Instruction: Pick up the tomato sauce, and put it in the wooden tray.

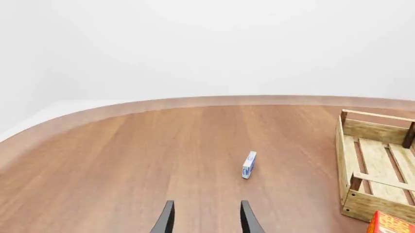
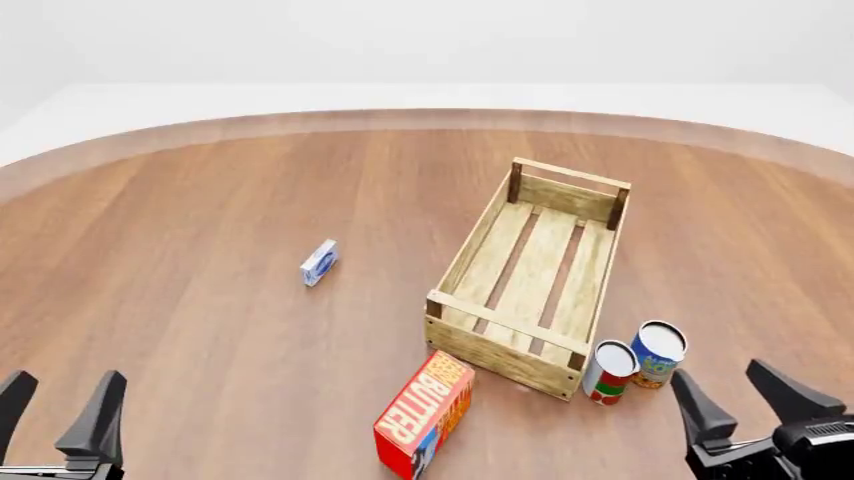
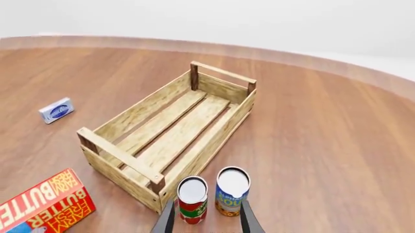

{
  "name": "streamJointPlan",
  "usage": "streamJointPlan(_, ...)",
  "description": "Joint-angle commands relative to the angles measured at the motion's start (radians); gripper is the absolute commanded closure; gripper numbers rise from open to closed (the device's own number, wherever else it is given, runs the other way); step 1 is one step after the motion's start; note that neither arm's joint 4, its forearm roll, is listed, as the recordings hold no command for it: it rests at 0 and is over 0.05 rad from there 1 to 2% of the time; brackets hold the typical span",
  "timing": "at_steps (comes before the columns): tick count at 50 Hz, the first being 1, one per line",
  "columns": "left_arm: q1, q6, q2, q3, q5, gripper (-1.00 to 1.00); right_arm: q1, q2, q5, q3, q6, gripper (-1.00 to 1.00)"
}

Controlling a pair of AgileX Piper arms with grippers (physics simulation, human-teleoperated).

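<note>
The tomato sauce point(image 2: 611, 372) is a small red, green and white can with a pale top, standing by the near right corner of the wooden tray point(image 2: 470, 262). It also shows in the right wrist view point(image 3: 192, 200), beside the tray point(image 3: 129, 116). My right gripper point(image 2: 754, 398) is open and empty, just right of and nearer than the can. In the right wrist view the gripper point(image 3: 206, 219) has both cans just beyond its fingertips. My left gripper point(image 2: 56, 403) is open and empty at the near left, far from the can. The tray's end also shows in the left wrist view point(image 1: 363, 206).
A taller blue-and-yellow can point(image 2: 657, 353) stands touching or nearly touching the tomato sauce on its right. A red-orange butter box point(image 2: 424, 412) lies in front of the tray. A small blue-and-white box point(image 2: 319, 262) lies left of the tray.
</note>
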Motion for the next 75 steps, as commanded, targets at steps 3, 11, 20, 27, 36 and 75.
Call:
streamJointPlan(3,0.0,0.0,0.0,0.0,0.0,-1.0,0.016,0.028,0.02,-0.02,0.002,-1.0)
streamJointPlan(11,0.0,0.0,0.0,0.0,0.0,-1.0,0.025,0.056,0.019,-0.028,-0.002,-1.0)
streamJointPlan(20,0.0,0.0,0.0,0.0,0.0,-1.0,0.028,0.077,0.047,-0.049,0.01,-1.0)
streamJointPlan(27,0.0,0.0,0.0,0.0,0.0,-1.0,0.031,0.105,0.039,-0.055,0.007,-1.0)
streamJointPlan(36,0.0,0.0,0.0,0.0,0.0,-1.0,0.039,0.138,0.025,-0.059,0.011,-1.0)
streamJointPlan(75,0.0,0.0,0.0,0.0,0.0,-1.0,0.05,0.337,-0.114,-0.061,-0.007,-1.0)
